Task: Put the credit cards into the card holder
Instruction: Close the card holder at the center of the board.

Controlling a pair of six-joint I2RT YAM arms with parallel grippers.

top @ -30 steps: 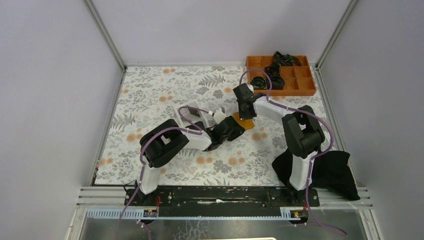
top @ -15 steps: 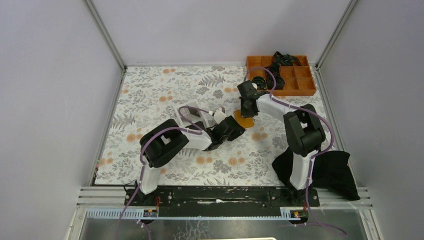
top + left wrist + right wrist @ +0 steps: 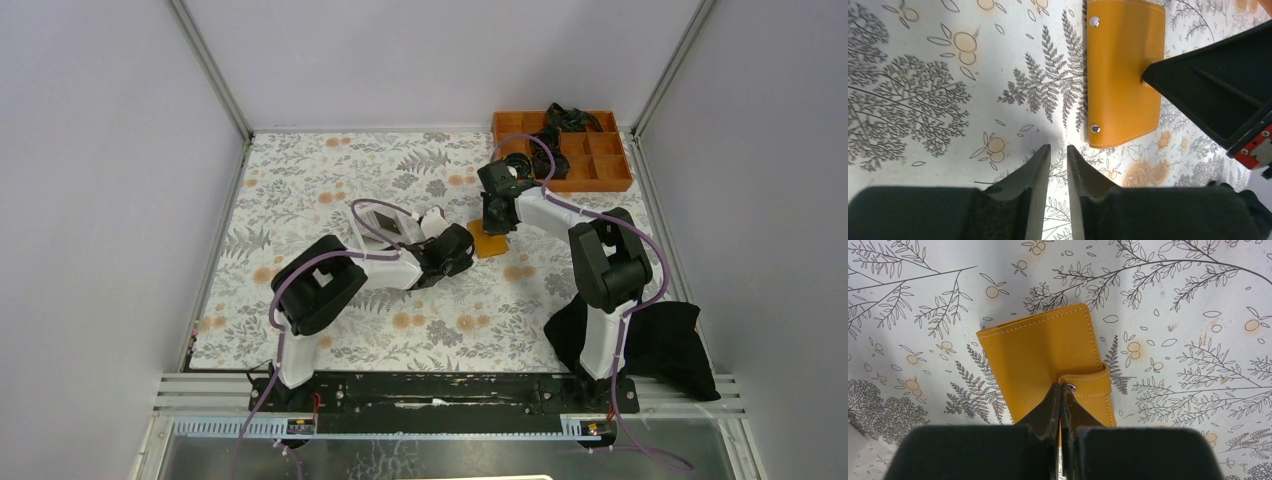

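The card holder (image 3: 489,243) is a small orange-tan wallet lying folded shut on the floral mat, its strap snapped over one edge (image 3: 1043,360). My right gripper (image 3: 1061,386) is shut, its tips pressed together on the holder right at the strap's snap. It reaches in from behind in the top view (image 3: 497,222). My left gripper (image 3: 1058,148) hovers just off the holder's near corner (image 3: 1125,75), jaws a narrow gap apart with only mat between them. The credit cards are out of view.
A white rectangular box (image 3: 383,222) stands behind the left arm. An orange compartment tray (image 3: 612,185) with black items sits at the back right. A black cloth (image 3: 665,340) lies by the right arm's base. Walls close in on both sides.
My left gripper has pulled back to the left off the card holder and its jaws have narrowed. The right gripper has shifted slightly back and right, still shut.
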